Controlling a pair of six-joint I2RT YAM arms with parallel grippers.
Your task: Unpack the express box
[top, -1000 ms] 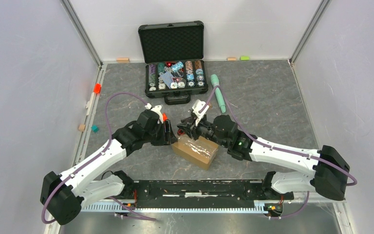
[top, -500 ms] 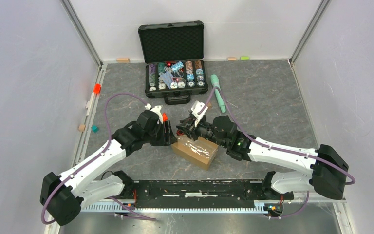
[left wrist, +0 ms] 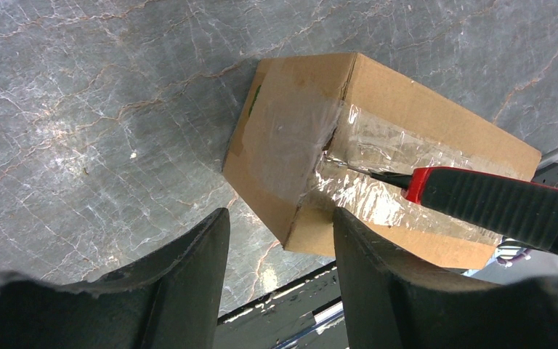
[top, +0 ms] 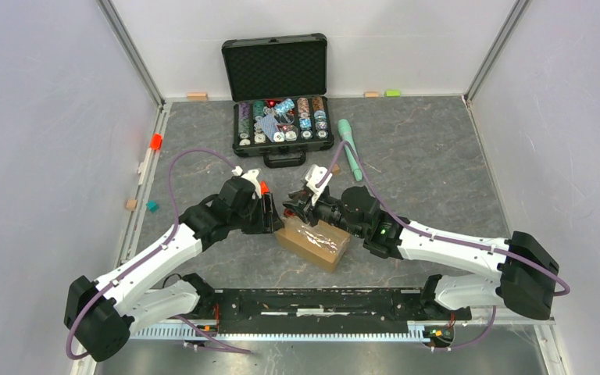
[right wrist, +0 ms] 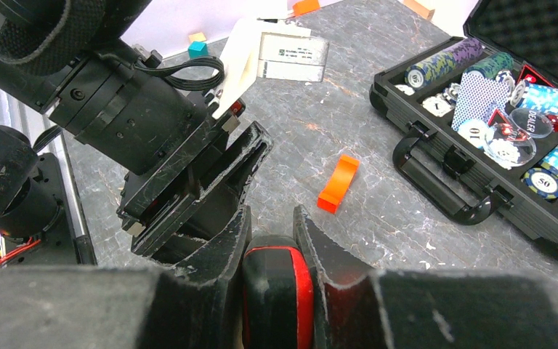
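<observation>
Brown express box (left wrist: 414,91) wears crinkled clear tape (left wrist: 290,138).

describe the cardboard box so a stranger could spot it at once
Find the open black poker chip case at the back of the table, then look nearer, mid-table. The express box lies there, a utility knife touching its taped seam. It is the only brown cardboard thing, sealed with glossy tape.
</observation>
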